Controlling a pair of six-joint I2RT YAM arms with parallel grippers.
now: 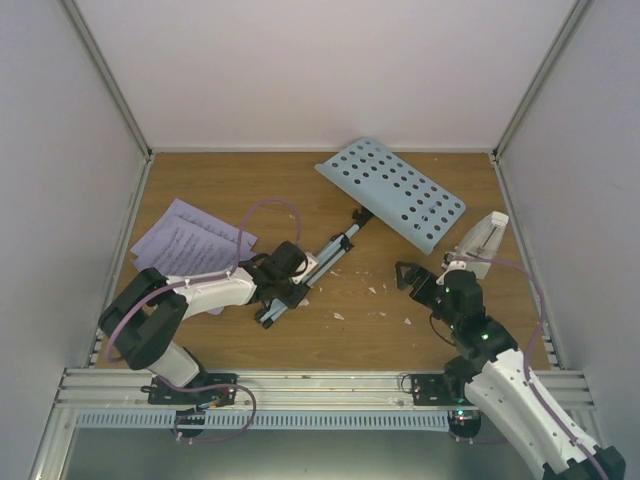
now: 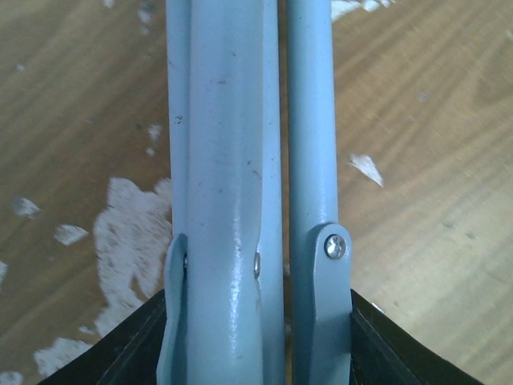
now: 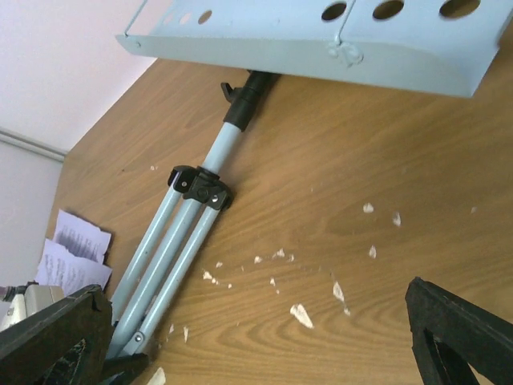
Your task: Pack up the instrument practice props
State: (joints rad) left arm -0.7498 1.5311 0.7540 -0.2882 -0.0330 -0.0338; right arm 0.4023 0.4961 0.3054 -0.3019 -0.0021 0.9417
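- L gripper [image 1: 278, 292] half-closed round the music stand [image 1: 338, 243], clamping its folded tripod legs [image 2: 232, 160] near the feet.
- Stand lies flat; long axis runs diag. from my L jaws up-right to the holed desk [image 1: 395, 190].
- R gripper [image 1: 410, 276] wide open, empty, just beside the metronome [image 1: 485, 235], nearer the desk end.

right gripper [image 3: 255, 305]: jaws wide apart, nothing between them. pale blue music stand [image 3: 210, 172] lies on the wooden table [image 3: 337, 184], legs [image 3: 164, 257] folded together, round-holed desk [image 3: 321, 44] at top. sheet-music pages [image 3: 76, 249] lie at left edge. white crumbs [image 3: 300, 314] scattered beside the legs.
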